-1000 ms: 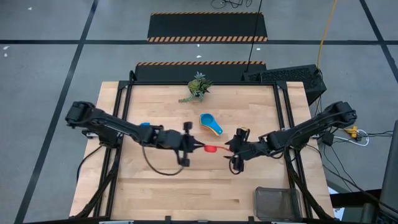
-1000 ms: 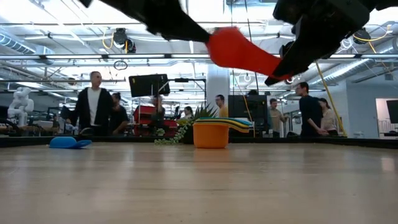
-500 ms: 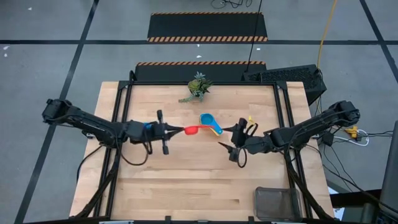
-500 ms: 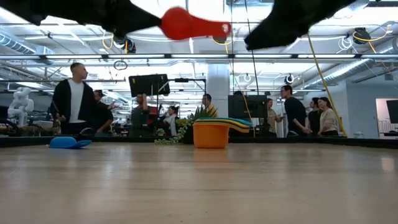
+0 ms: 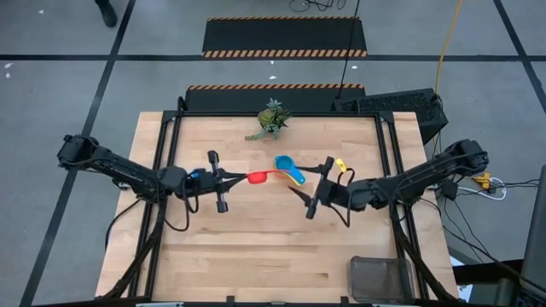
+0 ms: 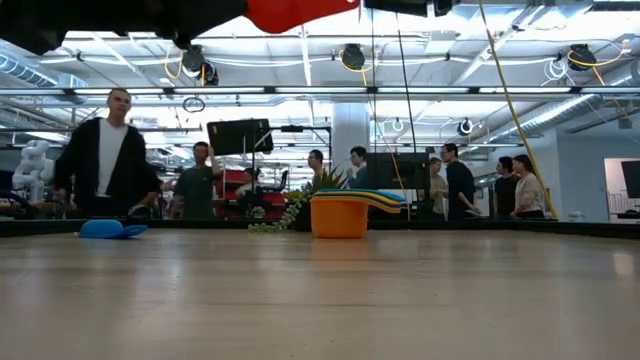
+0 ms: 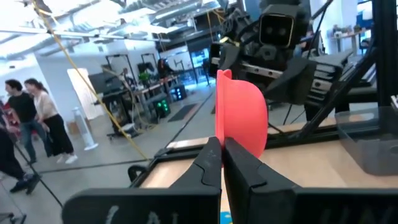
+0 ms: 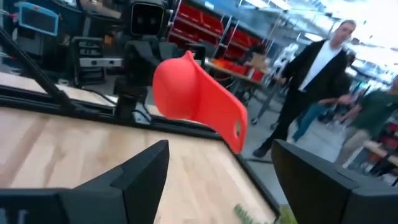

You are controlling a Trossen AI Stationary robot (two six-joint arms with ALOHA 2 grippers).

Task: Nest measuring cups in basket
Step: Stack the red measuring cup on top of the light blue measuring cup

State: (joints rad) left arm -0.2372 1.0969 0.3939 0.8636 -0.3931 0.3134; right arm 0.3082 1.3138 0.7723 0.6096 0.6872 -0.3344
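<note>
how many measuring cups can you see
At least 6: a red cup held in the left gripper, a dark blue cup on the table's left, and a nested stack showing orange, green, yellow, light blue; more may hide inside.

left arm [image 5: 119, 167]: dark, slim links, rounded joints, a loose black cable under it
right arm [image 5: 422, 176]: dark, same build, thick round elbow joint
left gripper [image 7: 222, 163]: two flat black fingers
right gripper [image 8: 217, 168]: two broad black angular fingers
wrist: square camera block
</note>
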